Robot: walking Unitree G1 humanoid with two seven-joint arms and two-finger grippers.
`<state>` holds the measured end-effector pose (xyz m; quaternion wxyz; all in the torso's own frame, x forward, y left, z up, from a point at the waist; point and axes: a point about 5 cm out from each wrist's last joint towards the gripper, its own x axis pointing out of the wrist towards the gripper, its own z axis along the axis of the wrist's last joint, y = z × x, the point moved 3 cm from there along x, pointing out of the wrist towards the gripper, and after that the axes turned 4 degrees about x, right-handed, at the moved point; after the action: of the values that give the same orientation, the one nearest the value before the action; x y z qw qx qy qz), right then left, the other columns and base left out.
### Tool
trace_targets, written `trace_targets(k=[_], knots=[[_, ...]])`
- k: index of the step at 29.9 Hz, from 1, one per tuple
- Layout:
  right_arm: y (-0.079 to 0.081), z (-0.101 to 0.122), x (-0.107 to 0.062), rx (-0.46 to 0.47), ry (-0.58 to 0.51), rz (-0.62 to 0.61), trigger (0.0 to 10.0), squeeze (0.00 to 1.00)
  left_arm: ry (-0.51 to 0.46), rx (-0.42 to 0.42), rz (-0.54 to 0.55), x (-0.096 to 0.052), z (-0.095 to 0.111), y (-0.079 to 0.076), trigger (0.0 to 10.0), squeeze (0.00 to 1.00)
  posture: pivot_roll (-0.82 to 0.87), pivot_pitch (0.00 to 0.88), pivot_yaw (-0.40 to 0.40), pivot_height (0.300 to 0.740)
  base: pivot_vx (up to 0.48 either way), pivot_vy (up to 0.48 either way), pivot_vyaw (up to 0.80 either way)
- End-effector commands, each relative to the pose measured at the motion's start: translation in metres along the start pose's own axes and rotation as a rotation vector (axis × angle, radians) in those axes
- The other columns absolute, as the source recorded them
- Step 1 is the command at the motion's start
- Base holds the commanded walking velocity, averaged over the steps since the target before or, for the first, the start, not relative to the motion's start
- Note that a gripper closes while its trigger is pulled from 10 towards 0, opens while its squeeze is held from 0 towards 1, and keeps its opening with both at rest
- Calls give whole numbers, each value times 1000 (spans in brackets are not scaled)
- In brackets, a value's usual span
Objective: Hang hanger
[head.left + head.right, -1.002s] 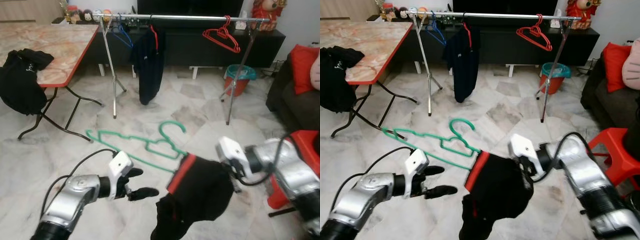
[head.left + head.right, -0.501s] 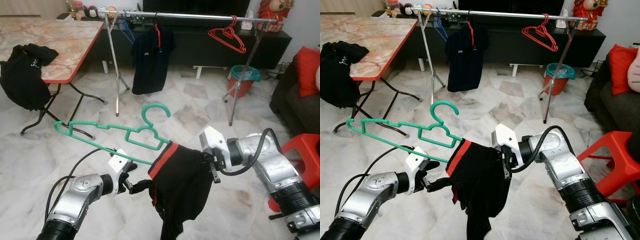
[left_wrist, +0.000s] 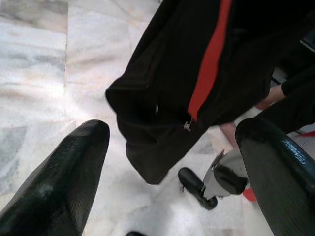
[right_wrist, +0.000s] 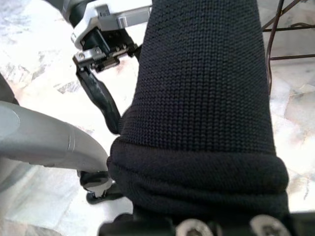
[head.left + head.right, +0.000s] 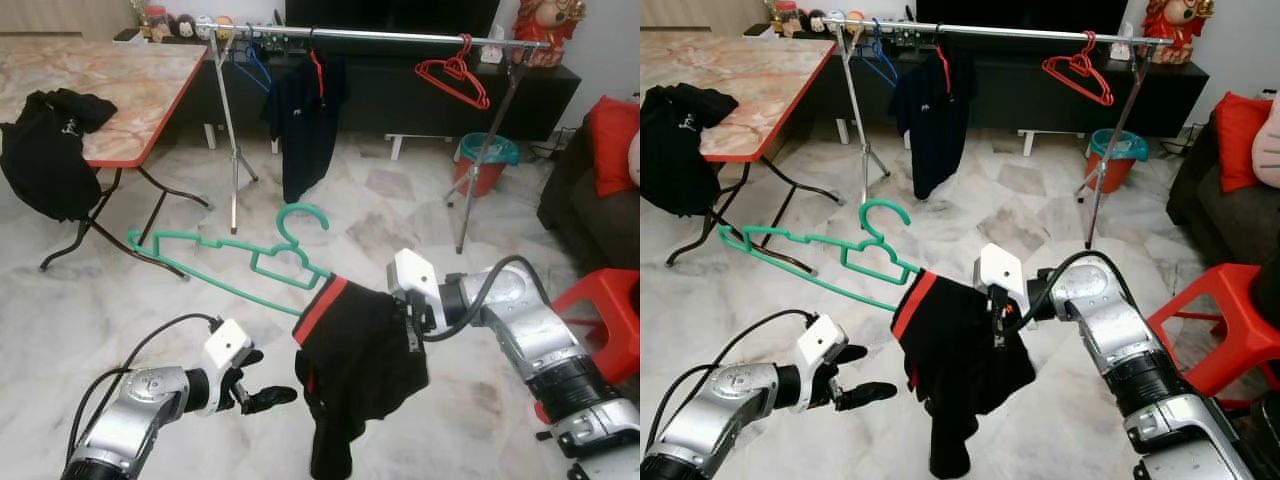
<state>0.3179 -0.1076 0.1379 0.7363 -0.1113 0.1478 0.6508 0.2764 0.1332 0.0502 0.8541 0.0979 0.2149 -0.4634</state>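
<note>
Where the pale marble floor [image 5: 120, 310] comes nearest the robot, the left gripper [image 5: 262, 390] hangs low on the near left with its two black fingers [image 3: 59, 182] spread wide apart and nothing between them, just left of the dangling hem of a black garment [image 5: 365, 350] with a red collar band. That garment is draped over one end of the green hanger [image 5: 240, 262], which sticks out to the left and slightly farther away, its hook upward, held in the air above the floor. The right gripper [image 5: 410, 322] is closed on the cloth at the garment's right side, holding it up; from the wrist camera black knit fabric covers the fingers. On the near right stands a red plastic stool [image 5: 606, 300]. Farther off on the left is a folding table [image 5: 130, 90] with a marble-patterned top and red edge, a black garment on the table [image 5: 50, 150] heaped over its near corner and hanging down. Across the far middle runs a metal clothes rail [image 5: 370, 36] on splayed legs, with a blue hanger [image 5: 248, 66], a dark shirt [image 5: 305, 120] on a red hanger, and a bare red hanger [image 5: 452, 78] well to the right. Behind the rail is a low black TV cabinet [image 5: 400, 95], with a teal-rimmed red bin [image 5: 482, 160] beside the rail's right leg and a dark sofa [image 5: 590, 195] with a red cushion [image 5: 610, 130] at the far right.
</note>
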Motion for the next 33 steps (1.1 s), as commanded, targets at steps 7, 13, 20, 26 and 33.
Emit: trace_targets(k=[7,13,20,26,33], knots=[[1,15,0,-28,-48,7,10000,0,-2,19,49,6,4,8,10000,0,5,0,-48,740,0,0,0],[1,16,3,-19,-49,1,10000,0,-14,17,62,9,6,10,10000,0,2,0,-47,740,0,0,0],[0,15,6,-12,-49,-4,10000,0,-26,5,33,10,7,6,10000,0,5,0,-47,740,0,0,0],[2,12,10,-9,-34,9,10000,0,-35,2,-23,8,9,-1,10000,0,7,0,-48,740,0,0,0],[3,7,11,-21,-3,6,10000,0,-28,12,-21,9,9,0,10000,0,8,0,-49,740,0,0,0]])
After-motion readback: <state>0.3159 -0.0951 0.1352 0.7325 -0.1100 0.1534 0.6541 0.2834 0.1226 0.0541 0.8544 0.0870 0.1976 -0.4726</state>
